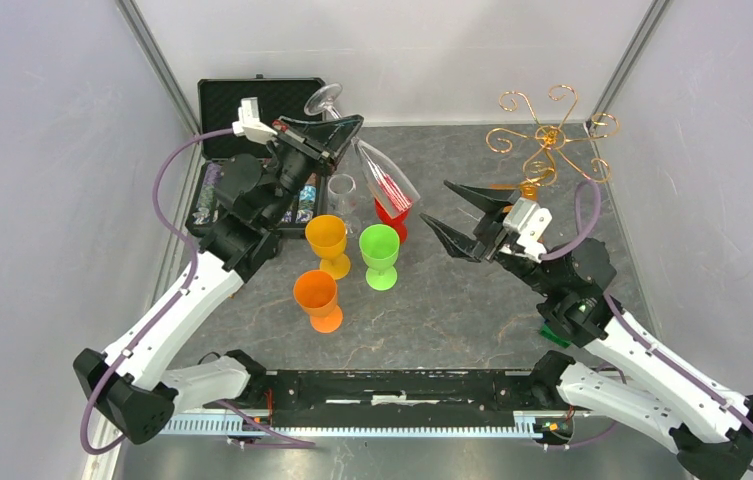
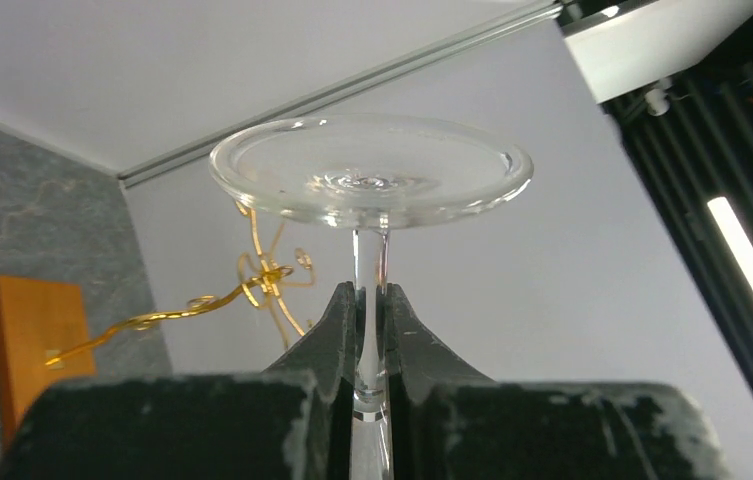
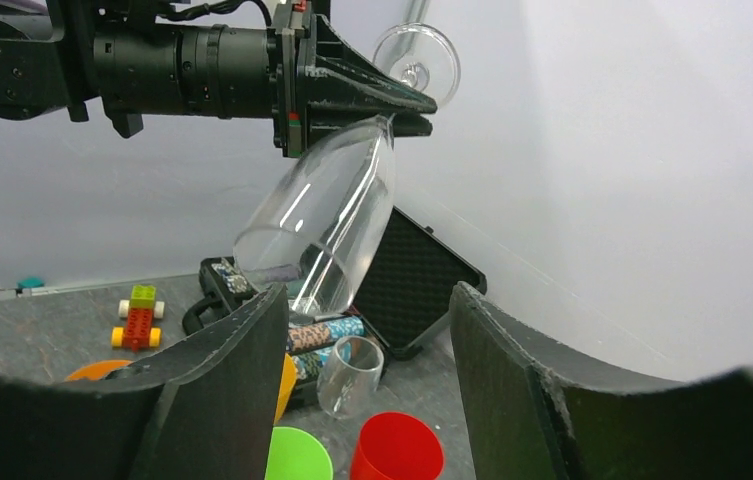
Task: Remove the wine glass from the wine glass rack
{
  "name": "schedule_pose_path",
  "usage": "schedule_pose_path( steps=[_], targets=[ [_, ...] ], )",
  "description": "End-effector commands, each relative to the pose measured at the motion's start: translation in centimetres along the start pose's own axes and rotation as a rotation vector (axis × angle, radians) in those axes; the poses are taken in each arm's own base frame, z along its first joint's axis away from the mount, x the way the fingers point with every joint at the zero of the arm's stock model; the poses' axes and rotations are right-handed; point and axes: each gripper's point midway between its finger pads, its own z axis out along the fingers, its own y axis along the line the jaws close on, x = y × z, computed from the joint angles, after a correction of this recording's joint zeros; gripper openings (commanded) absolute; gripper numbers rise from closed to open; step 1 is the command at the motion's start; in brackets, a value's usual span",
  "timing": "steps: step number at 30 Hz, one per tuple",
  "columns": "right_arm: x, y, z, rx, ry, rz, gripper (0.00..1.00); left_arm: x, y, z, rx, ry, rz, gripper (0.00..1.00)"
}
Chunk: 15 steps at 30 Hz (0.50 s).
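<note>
My left gripper (image 1: 344,132) is shut on the stem of a clear wine glass (image 1: 384,180) and holds it in the air, tilted, bowl down to the right and foot (image 1: 323,99) up. In the left wrist view the fingers (image 2: 337,330) pinch the stem (image 2: 370,300) below the round foot (image 2: 370,170). The right wrist view shows the bowl (image 3: 322,225) hanging from that gripper. The gold wire rack (image 1: 550,135) stands at the far right, its arms bare, well apart from the glass. My right gripper (image 1: 457,213) is open and empty, between glass and rack.
An orange cup (image 1: 327,243), a second orange cup (image 1: 317,299), a green cup (image 1: 380,254) and a red cup (image 1: 392,218) stand mid-table, with a small clear glass (image 1: 341,190). An open black chip case (image 1: 252,110) lies far left. Toy bricks (image 3: 138,318) lie near it.
</note>
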Motion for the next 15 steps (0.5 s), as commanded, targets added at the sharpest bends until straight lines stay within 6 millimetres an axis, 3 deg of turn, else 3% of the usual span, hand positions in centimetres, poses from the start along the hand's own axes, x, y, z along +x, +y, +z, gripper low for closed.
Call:
schedule_pose_path(
  steps=[1,7,15],
  targets=[
    [-2.8,-0.2,0.2,0.015,-0.119,0.039,0.63,-1.4,-4.2,-1.1,0.154,-0.043,-0.188,0.02],
    [-4.1,-0.5,1.4,0.007,-0.137,0.083,0.59,0.0,-4.2,-0.9,0.190,0.034,-0.287,0.02],
    [-2.9,-0.3,2.3,0.018,-0.125,0.174,0.55,0.2,-3.3,-0.9,0.175,0.030,-0.297,0.02]
  ],
)
